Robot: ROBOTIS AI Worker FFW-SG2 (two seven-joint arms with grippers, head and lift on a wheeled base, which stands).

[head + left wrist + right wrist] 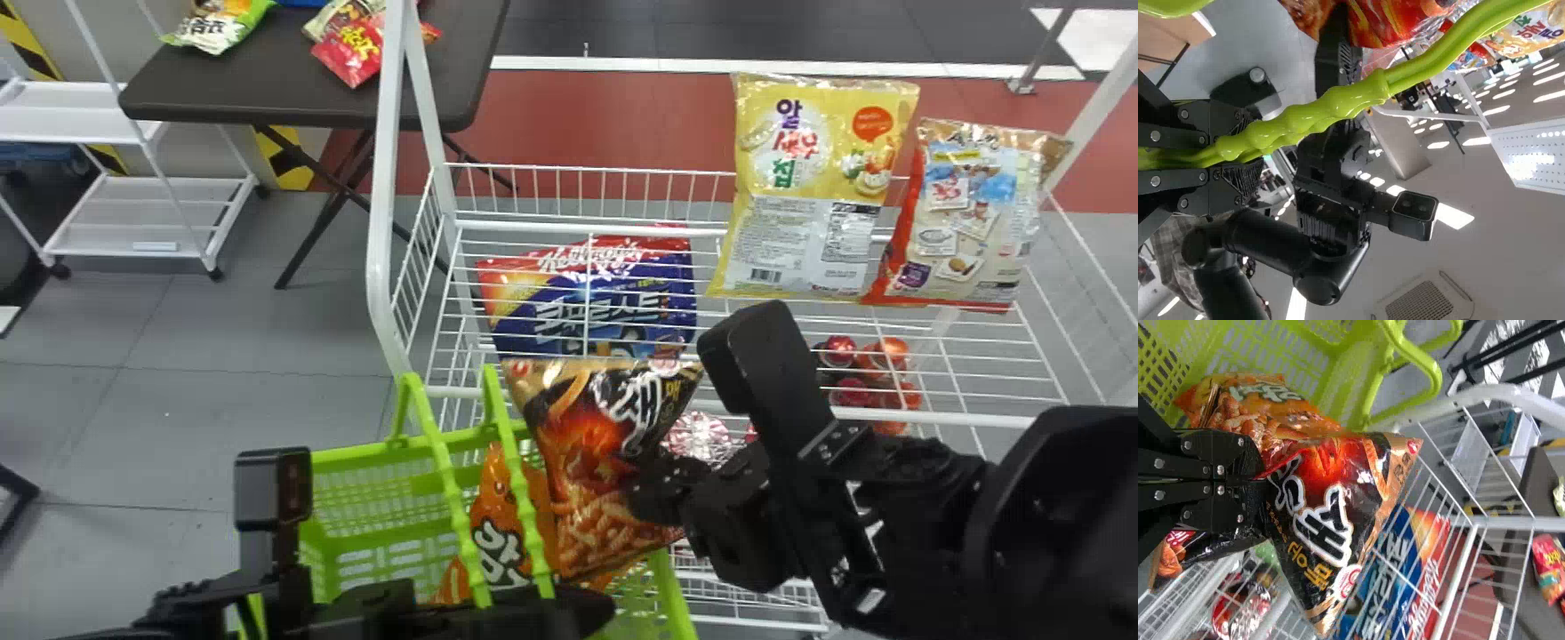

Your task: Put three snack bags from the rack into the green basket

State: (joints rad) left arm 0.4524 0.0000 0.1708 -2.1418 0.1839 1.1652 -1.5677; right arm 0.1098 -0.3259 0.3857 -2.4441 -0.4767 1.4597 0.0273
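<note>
One black bag (578, 507), its front printed with large lettering, is pinched in the right gripper (660, 491) at the basket (356, 454); one orange bag (493, 533) lies inside. The left gripper (547, 612) clamps two handles (452, 484). Three printed bags (809, 178) sit on the rack (384, 204).

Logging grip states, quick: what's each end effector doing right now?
Left end effector: closed on the green basket handles.
Right end effector: closed on a black snack bag.
</note>
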